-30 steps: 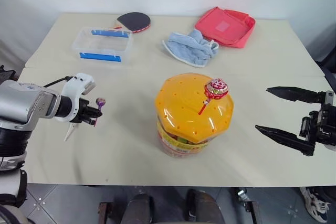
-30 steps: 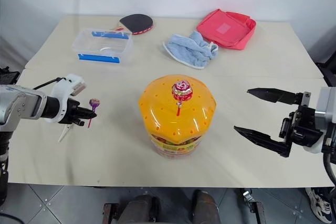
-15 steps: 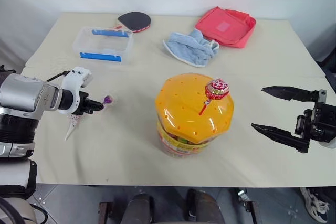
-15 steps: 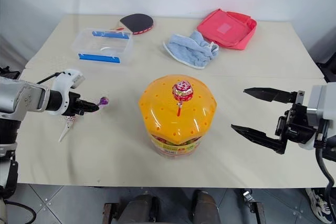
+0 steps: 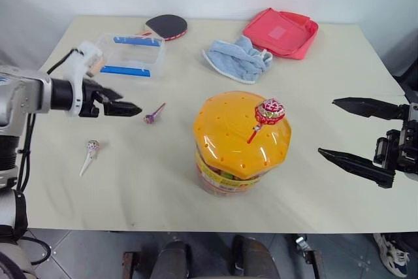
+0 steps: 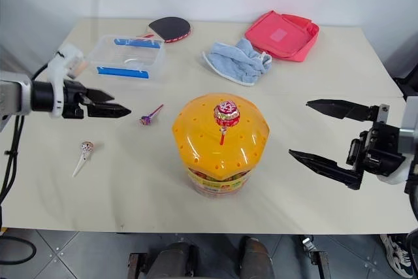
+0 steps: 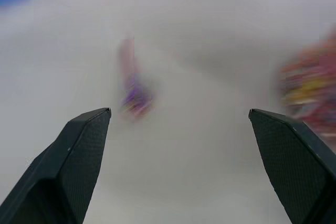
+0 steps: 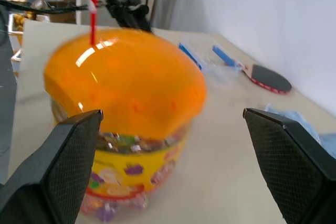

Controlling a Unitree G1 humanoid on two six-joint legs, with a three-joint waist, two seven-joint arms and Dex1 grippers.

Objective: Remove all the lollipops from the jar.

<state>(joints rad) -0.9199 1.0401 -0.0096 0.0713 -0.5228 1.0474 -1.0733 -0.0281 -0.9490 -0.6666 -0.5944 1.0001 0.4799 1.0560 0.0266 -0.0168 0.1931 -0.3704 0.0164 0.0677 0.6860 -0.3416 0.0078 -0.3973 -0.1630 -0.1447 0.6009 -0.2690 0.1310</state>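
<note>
Left end effector spread wide and empty just beside purple-headed lollipop lying on beige bench, second lollipop nearer front edge, third stuck in jar lid, right end effector wide, white wall behind.
</note>
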